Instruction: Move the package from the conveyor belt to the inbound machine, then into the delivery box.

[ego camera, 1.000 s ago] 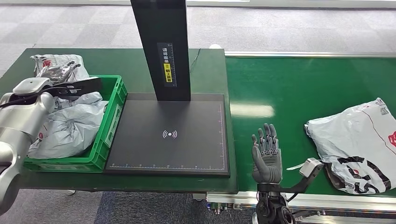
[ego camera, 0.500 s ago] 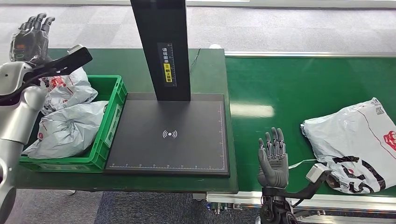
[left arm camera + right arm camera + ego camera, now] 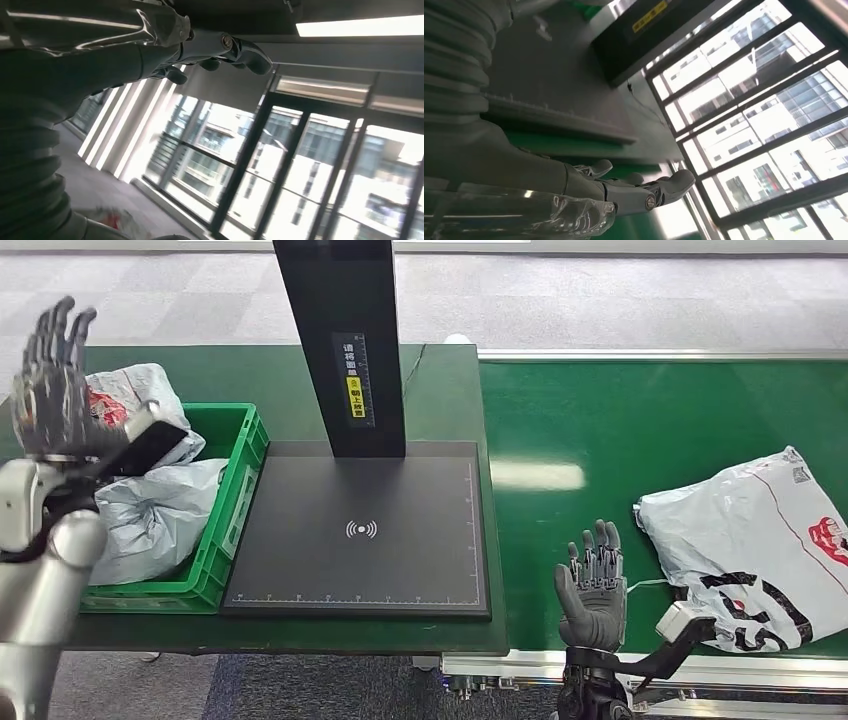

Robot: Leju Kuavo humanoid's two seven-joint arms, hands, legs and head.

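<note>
A grey poly-bag package (image 3: 760, 540) lies on the green conveyor belt (image 3: 620, 430), just beside the right hand (image 3: 592, 585), which is upright with spread fingers and holds nothing. I judge the pick-up is the step in hand: this hand must reach to the bag's near edge. The scanner pad (image 3: 360, 530) carries nothing. The left hand (image 3: 50, 380), also spread and holding nothing, is raised over the green crate (image 3: 235, 500), where other bags (image 3: 150, 510) lie.
</note>
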